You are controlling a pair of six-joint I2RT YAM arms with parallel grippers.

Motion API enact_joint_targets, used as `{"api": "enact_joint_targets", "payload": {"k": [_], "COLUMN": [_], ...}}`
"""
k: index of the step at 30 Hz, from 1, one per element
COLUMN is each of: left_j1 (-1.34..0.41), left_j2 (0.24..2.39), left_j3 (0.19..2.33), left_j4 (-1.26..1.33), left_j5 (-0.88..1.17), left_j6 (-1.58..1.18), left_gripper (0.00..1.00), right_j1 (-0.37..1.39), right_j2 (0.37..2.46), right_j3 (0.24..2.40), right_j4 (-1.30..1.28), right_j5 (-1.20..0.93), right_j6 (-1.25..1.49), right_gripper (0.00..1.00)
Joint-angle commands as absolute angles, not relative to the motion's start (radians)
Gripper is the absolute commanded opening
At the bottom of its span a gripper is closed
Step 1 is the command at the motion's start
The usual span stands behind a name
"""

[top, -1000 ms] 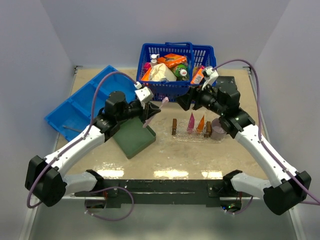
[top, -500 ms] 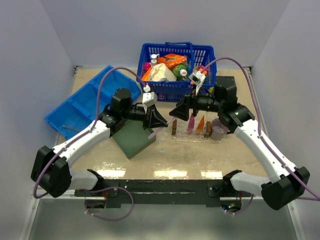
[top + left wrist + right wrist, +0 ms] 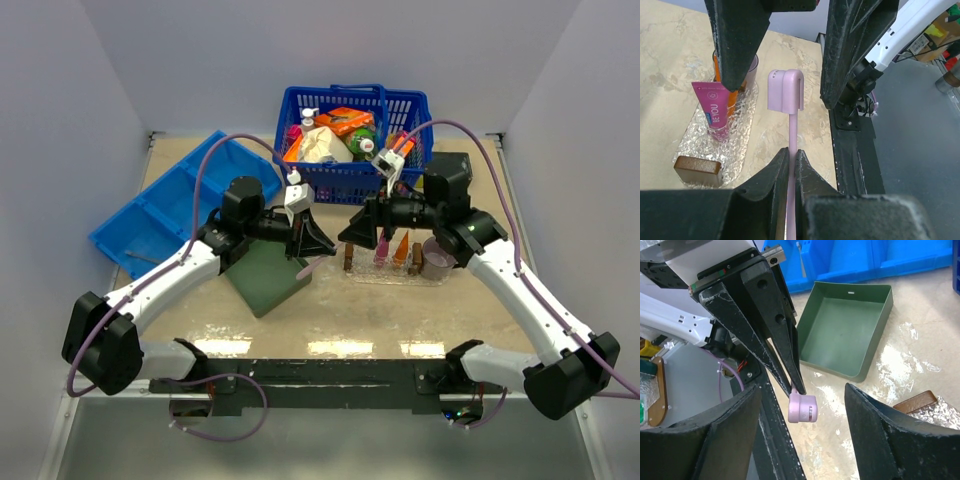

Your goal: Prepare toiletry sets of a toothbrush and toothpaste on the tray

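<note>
The left gripper (image 3: 322, 246) is clamped shut on the handle of a pale pink toothbrush (image 3: 312, 266). In its wrist view the two fingers pinch the thin shaft from either side, with only the handle between them. The toothbrush hangs in the air above the counter (image 3: 330, 315), between the dark green tray (image 3: 268, 278) and the clear tray (image 3: 390, 277), and touches neither. Its long axis lies close to level and runs from the left arm toward the right arm. The head, covered by a rounded pink cap (image 3: 785, 90), leads toward the right gripper (image 3: 346, 233), and the handle end sticks out behind the left fingers over the green tray.

The right gripper stands wide open and holds nothing. Its two fingers flank the capped head, one on each side. A gap of counter shows between each finger and the cap in the left wrist view, so they are not touching it.

The clear tray sits on the counter just beyond the right gripper, with a brown wooden handle (image 3: 697, 170) at its near end. The pink toothpaste tube (image 3: 715, 107) and the orange toothpaste tube (image 3: 401, 248) stand upright on it side by side. The purple mug (image 3: 436, 258) is just beside the tray's far end. The blue basket (image 3: 350, 110) of goods is at the back of the counter.
</note>
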State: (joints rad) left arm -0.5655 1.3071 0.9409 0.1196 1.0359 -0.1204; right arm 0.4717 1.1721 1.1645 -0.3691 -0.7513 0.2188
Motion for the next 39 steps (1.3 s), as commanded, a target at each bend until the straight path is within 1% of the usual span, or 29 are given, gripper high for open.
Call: {"api": "enact_joint_targets", "payload": {"k": [1, 3, 10, 11, 14, 19, 22, 23, 26, 28, 29, 31, 32, 34, 35, 37, 38, 39], "left_j1": [-0.571, -0.571, -0.569, -0.569, -0.571, -0.569, -0.569, -0.571, -0.569, -0.569, -0.568, -0.569, -0.569, -0.569, -0.568, -0.566, -0.563, -0.561], "left_j2": [1.302, 1.302, 1.302, 1.302, 1.302, 1.301, 1.302, 1.301, 1.301, 1.299, 1.299, 1.298, 1.296, 1.293, 1.290, 1.285, 1.281, 1.278], "left_j3": [0.971, 0.971, 0.969, 0.969, 0.968, 0.968, 0.968, 0.968, 0.971, 0.974, 0.976, 0.979, 0.980, 0.980, 0.982, 0.980, 0.980, 0.982], "left_j4": [0.172, 0.172, 0.167, 0.169, 0.167, 0.169, 0.167, 0.166, 0.161, 0.150, 0.147, 0.138, 0.135, 0.132, 0.129, 0.126, 0.124, 0.124], "left_j5": [1.026, 1.023, 1.005, 1.006, 1.003, 0.994, 0.989, 0.986, 0.973, 0.962, 0.956, 0.942, 0.937, 0.920, 0.913, 0.885, 0.878, 0.871], "left_j6": [-0.124, -0.124, -0.123, -0.123, -0.123, -0.123, -0.123, -0.123, -0.121, -0.115, -0.114, -0.109, -0.107, -0.106, -0.104, -0.103, -0.103, -0.104], "left_gripper": [0.00, 0.00, 0.00, 0.00, 0.00, 0.00, 0.00, 0.00, 0.00, 0.00, 0.06, 0.13, 0.22, 0.31, 0.41, 0.52, 0.64, 0.70], "right_j1": [0.485, 0.488, 0.494, 0.494, 0.497, 0.500, 0.499, 0.500, 0.500, 0.500, 0.500, 0.499, 0.500, 0.500, 0.500, 0.499, 0.499, 0.499], "right_j2": [1.161, 1.163, 1.161, 1.161, 1.164, 1.164, 1.167, 1.169, 1.169, 1.166, 1.163, 1.158, 1.157, 1.157, 1.157, 1.157, 1.157, 1.158], "right_j3": [1.178, 1.178, 1.164, 1.164, 1.158, 1.157, 1.155, 1.155, 1.154, 1.154, 1.151, 1.152, 1.152, 1.151, 1.149, 1.146, 1.144, 1.146], "right_j4": [-0.379, -0.390, -0.380, -0.379, -0.379, -0.379, -0.377, -0.374, -0.370, -0.367, -0.361, -0.359, -0.357, -0.359, -0.356, -0.356, -0.356, -0.359], "right_j5": [-0.753, -0.746, -0.733, -0.733, -0.732, -0.718, -0.712, -0.706, -0.689, -0.677, -0.667, -0.614, -0.595, -0.572, -0.569, -0.551, -0.546, -0.535], "right_j6": [0.210, 0.207, 0.213, 0.216, 0.215, 0.215, 0.213, 0.216, 0.227, 0.230, 0.241, 0.255, 0.265, 0.275, 0.290, 0.296, 0.301, 0.304], "right_gripper": [0.68, 0.64, 0.58, 0.55, 0.50, 0.44, 0.38, 0.34, 0.25, 0.21, 0.20, 0.18, 0.16, 0.14, 0.13, 0.13, 0.12, 0.12]}}
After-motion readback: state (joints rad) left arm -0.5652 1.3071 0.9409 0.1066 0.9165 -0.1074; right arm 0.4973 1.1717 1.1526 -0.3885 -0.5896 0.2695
